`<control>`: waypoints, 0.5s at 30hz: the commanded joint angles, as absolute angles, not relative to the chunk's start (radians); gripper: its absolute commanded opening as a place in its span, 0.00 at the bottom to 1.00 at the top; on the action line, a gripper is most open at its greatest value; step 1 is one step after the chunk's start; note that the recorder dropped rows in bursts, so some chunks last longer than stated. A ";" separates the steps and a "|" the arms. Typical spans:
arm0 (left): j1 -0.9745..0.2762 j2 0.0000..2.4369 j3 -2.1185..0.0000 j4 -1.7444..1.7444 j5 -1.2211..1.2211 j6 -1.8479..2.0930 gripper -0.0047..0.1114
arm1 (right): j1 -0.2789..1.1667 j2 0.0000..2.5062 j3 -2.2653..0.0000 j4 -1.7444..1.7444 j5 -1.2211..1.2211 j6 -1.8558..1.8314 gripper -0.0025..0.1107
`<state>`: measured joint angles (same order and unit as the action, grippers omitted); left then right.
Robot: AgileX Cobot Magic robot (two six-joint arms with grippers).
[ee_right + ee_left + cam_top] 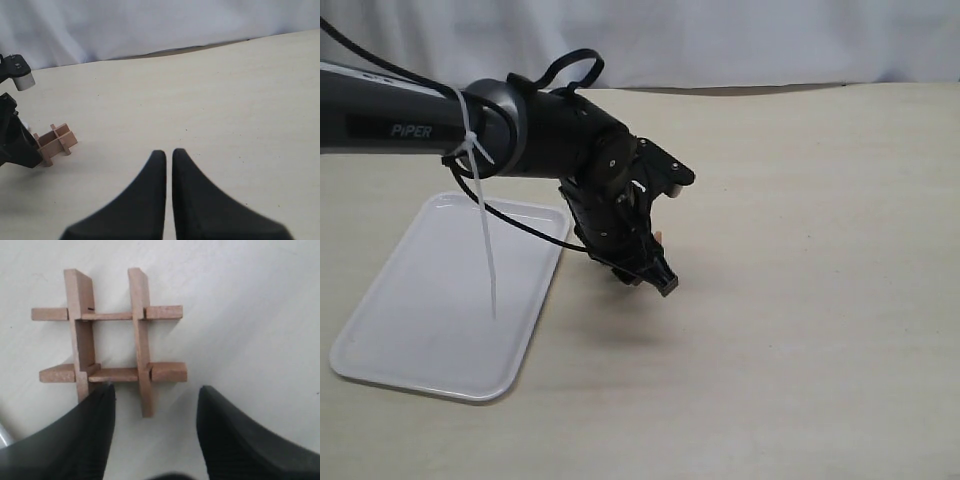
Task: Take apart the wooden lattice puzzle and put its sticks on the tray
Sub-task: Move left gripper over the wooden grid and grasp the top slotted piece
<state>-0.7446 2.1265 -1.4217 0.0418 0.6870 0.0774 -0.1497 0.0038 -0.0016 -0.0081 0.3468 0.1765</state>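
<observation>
On the worktop, at about 3 o'clock from the tray in the exterior view, sits the wooden lattice puzzle. It is fully assembled: four sticks interlocked in a hash shape, none pulled out yet.

Left tool: fingers apart and gripping nothing, hovering over the puzzle's near edge. One finger overlaps a stick end in the wrist view; I cannot tell if it touches.

Right tool: fingers nearly together with only a thin gap and nothing between them, well apart from the puzzle.

Step in hand (judged): lining up the first grip.
- Centre the gap on one protruding stick end, not on a joint.
- Close across the stick's flat faces, low enough for a firm bite.
- Draw the stick out of its notches without twisting.
- Risk: the whole lattice may lift or slide as one piece. Bracing it with the right tool would likely help.

Tray: no sticks on it. Only a white zip-tie tail from the arm hangs in front of it.
</observation>
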 commanded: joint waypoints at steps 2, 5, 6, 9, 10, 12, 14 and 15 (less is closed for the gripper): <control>-0.745 2.149 -1.420 0.051 0.676 0.078 0.46 | -0.151 0.000 0.000 -0.008 0.343 0.180 0.06; -0.745 2.169 -1.420 0.051 0.676 0.078 0.46 | -0.151 0.000 0.000 -0.008 0.343 0.180 0.06; -0.745 2.174 -1.420 0.051 0.676 0.078 0.46 | -0.151 0.000 0.000 -0.008 0.343 0.180 0.06; -0.745 2.175 -1.420 0.064 0.670 0.080 0.43 | -0.151 0.000 0.000 -0.008 0.343 0.180 0.06; -0.745 2.175 -1.420 0.095 0.670 0.080 0.31 | -0.151 0.000 0.000 -0.008 0.343 0.180 0.06; -0.745 2.175 -1.420 0.094 0.676 0.080 0.12 | -0.151 0.000 0.000 -0.008 0.343 0.180 0.06; -0.745 2.174 -1.420 0.094 0.687 0.083 0.04 | -0.151 0.000 0.000 -0.008 0.343 0.180 0.06; -0.747 2.169 -1.420 0.094 0.700 0.086 0.04 | -0.151 0.000 0.000 -0.008 0.343 0.180 0.06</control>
<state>-0.7446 2.1752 -1.4217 0.0904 0.6850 0.0803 -0.1497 0.0038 -0.0016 -0.0081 0.3468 0.1765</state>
